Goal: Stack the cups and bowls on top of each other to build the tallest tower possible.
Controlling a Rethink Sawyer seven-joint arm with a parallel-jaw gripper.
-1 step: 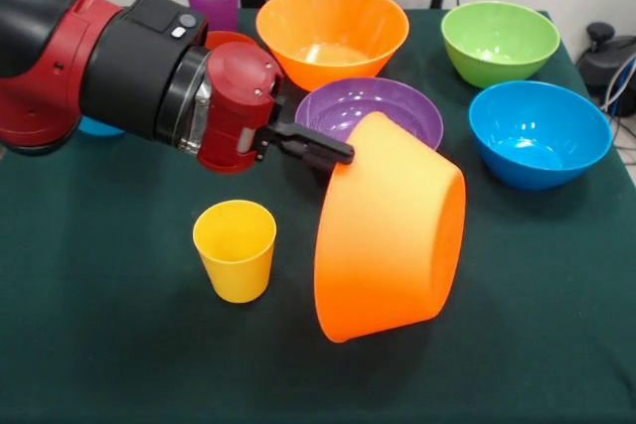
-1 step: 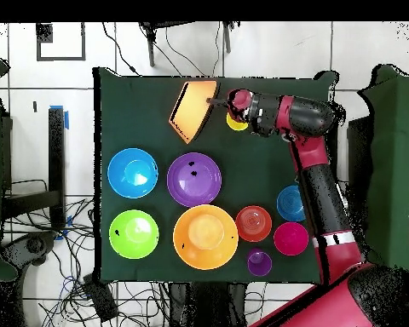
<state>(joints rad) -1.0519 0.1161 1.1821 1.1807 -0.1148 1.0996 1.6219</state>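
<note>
- Orange bowls, large: two — one upright (image 2: 205, 237), one tipped on edge (image 2: 193, 110).
- Purple bowl (image 2: 193, 179), wide: one.
- Medium bowls: two — green (image 2: 133, 234), blue (image 2: 132, 173).
- Small bowls: three — red-orange (image 2: 253, 223), pink (image 2: 290, 238), blue (image 2: 290, 203).
- Cups: two — yellow (image 1: 236, 249), purple (image 2: 259, 262).

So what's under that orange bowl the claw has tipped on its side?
Nothing shows beneath the tilted orange bowl; only green table is visible below it. Its opening faces away, so its inside is hidden. The yellow cup stands apart beside it, and the claw grips its rim.
</note>
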